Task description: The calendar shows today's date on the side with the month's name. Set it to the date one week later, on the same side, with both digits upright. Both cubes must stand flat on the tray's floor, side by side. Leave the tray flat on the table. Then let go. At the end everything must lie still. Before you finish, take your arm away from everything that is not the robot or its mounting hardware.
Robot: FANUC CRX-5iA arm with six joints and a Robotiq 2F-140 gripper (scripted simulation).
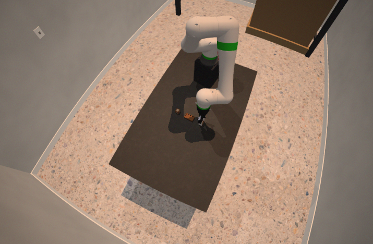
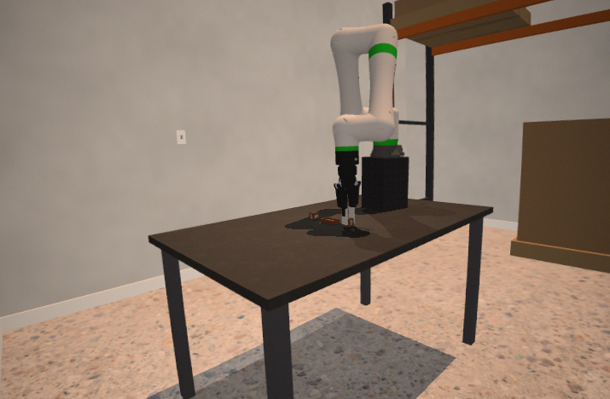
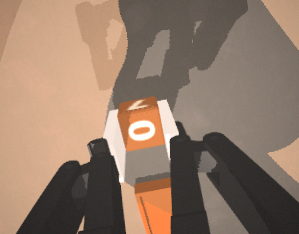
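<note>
My gripper (image 1: pixel 200 122) (image 2: pixel 347 219) (image 3: pixel 141 120) points down, its white pads shut on an orange cube (image 2: pixel 351 222) (image 3: pixel 152 142). In the wrist view a white 0 shows on the cube's upward face and part of another white digit on the face beyond it. The cube is low over the table beside the tray; whether it touches the table I cannot tell. The small orange-brown tray (image 1: pixel 187 118) (image 2: pixel 329 221) (image 3: pixel 152 186) lies flat with no cube seen in it. A second cube (image 1: pixel 178 111) (image 2: pixel 313 216) stands apart on the tray's other side; its digits are too small to read.
The dark table (image 1: pixel 163 155) (image 2: pixel 248 263) carries the arm's black pedestal (image 1: pixel 205 73) (image 2: pixel 385 183) behind the gripper. Shadows of the arm fall across the tray and the cubes. A shelf rack and a large brown box (image 2: pixel 573 193) stand beyond the table.
</note>
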